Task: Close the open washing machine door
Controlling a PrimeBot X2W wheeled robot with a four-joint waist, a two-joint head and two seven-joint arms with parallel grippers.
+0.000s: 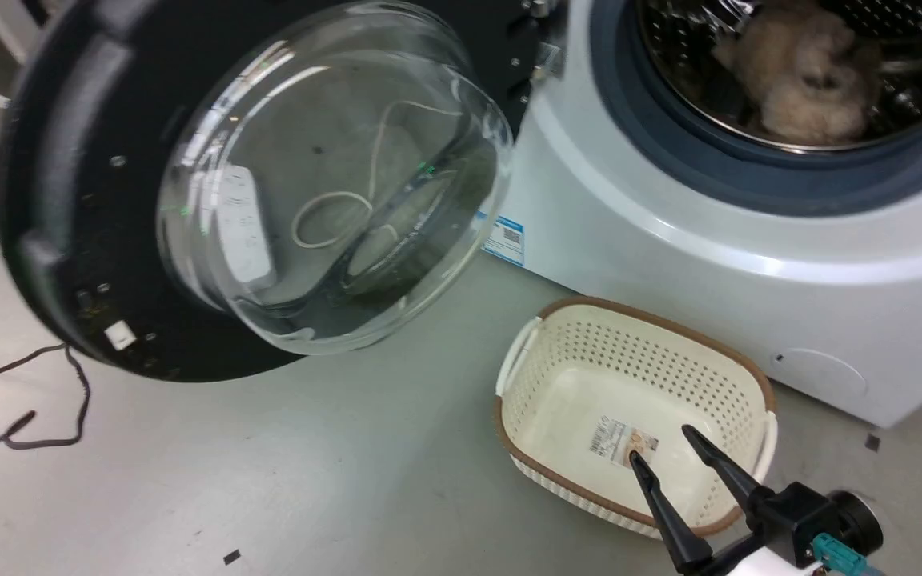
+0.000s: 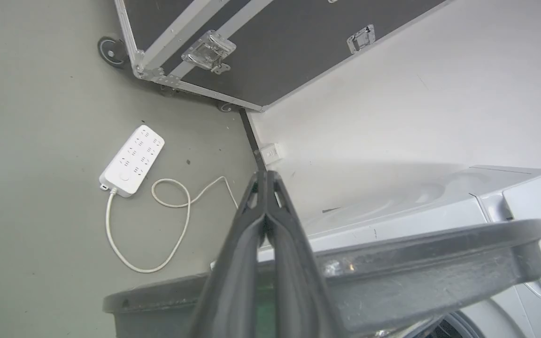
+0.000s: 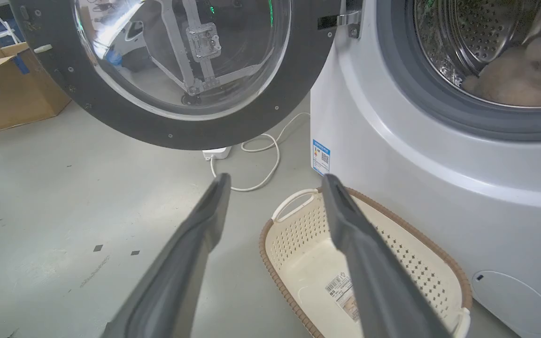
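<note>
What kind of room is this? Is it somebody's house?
Probably a workshop or test room, not a home. The washing machine stands on a bare grey floor, with a black metal-edged equipment case, a cardboard box and a power strip nearby.

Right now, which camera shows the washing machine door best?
The head view: the washing machine door shows almost whole there, black disc and bulging glass bowl, swung open left of the drum. The right wrist view shows its lower part, top cut off. The left wrist view shows its dark rim edge-on, behind the left tool.
</note>
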